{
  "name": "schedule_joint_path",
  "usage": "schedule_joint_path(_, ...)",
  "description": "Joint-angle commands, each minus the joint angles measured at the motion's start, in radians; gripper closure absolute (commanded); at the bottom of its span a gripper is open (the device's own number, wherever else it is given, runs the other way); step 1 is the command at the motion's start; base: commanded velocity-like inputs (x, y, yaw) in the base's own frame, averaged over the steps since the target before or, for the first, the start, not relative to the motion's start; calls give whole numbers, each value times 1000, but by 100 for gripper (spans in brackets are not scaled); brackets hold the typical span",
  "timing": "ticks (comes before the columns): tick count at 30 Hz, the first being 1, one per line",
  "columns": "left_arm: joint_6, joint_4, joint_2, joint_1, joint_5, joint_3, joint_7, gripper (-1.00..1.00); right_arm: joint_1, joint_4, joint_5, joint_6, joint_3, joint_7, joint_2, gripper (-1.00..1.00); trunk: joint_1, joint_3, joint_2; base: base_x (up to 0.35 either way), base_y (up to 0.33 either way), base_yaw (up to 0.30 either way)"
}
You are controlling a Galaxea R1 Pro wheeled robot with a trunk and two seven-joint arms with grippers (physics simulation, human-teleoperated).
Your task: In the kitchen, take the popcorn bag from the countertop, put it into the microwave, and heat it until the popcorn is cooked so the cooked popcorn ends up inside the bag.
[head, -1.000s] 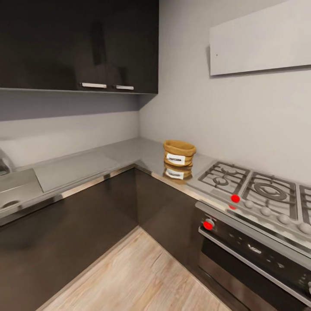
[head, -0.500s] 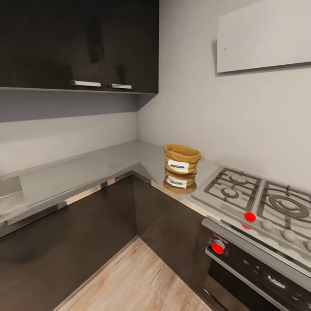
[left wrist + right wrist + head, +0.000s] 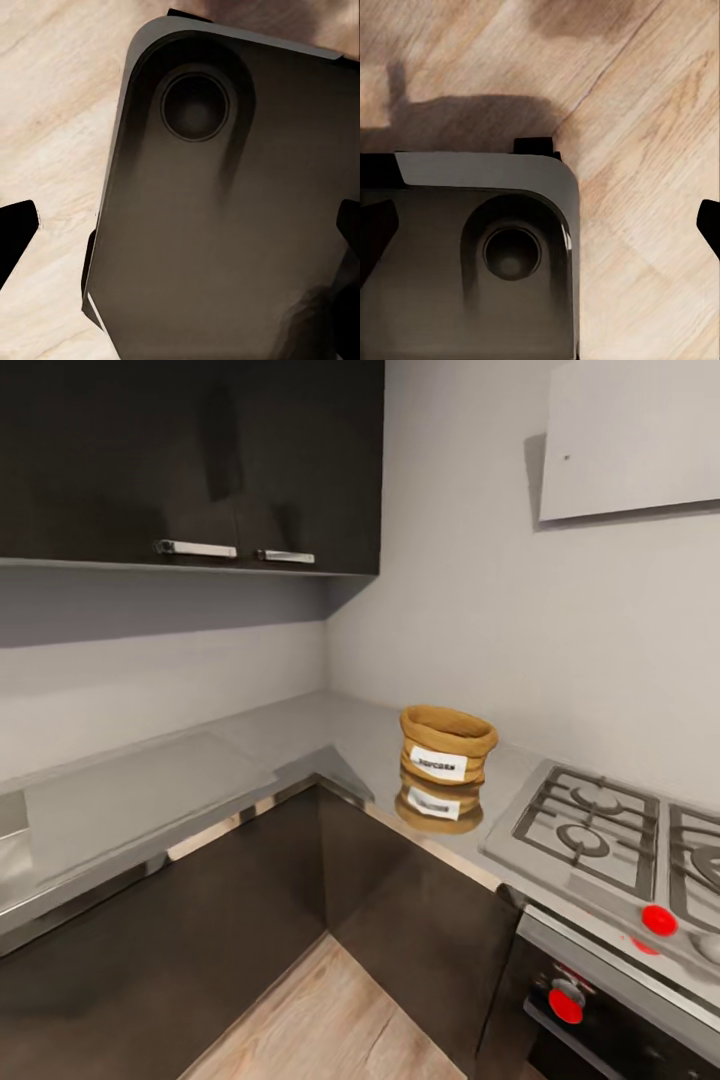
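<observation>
The popcorn bag (image 3: 447, 750), a mustard-tan sack with a rolled rim and a white label, stands upright on the steel countertop (image 3: 290, 732) near the inner corner, just left of the hob. Its mirror image shows in the worktop below it. What is inside the sack cannot be seen, so the popcorn is hidden. The microwave is out of view. My left gripper (image 3: 180, 232) hangs open over the robot's dark base, with nothing between its fingers. My right gripper (image 3: 540, 229) is likewise open and empty, above the base and the wooden floor.
A gas hob (image 3: 600, 822) with red knobs (image 3: 659, 919) sits right of the bag, with a black oven front (image 3: 600, 1030) under it. Dark wall cabinets (image 3: 190, 460) hang over the left counter, a grey hood (image 3: 630, 440) over the hob. Wooden floor (image 3: 320, 1020) lies before the cabinets.
The whole head view has shifted: the camera has come closer and swung, so the bag appears larger and further right, and the sink has almost left the picture. The bag itself has not moved.
</observation>
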State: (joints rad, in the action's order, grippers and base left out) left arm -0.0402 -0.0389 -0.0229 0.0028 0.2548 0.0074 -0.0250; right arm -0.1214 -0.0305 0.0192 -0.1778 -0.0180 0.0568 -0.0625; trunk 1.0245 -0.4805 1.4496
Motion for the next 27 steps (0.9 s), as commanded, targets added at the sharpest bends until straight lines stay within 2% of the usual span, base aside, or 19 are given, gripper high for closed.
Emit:
schedule_joint_path(1, -1, -1, 0, 0, 6, 0, -3, -100, -1, -3, 2, -6, -2, 4, 1, -100, 1, -1, 0, 284, 234, 0)
schedule_joint_path(12, -1, -1, 0, 0, 7, 2, -3, -100, -1, -3, 2, -6, -3, 4, 3, -100, 1, -1, 0, 258, 220, 0)
schedule_joint_path(17, -3, -1, 0, 0, 7, 2, -1, -100, -1, -3, 4, -5, -3, 3, 6, -100, 1, -1, 0, 28, 25, -41)
schedule_joint_path(27, -3, 0, 0, 0, 7, 2, -1, -100, -1, -3, 4, -5, -4, 3, 7, -100, 1, -1, 0, 1, 1, -167)
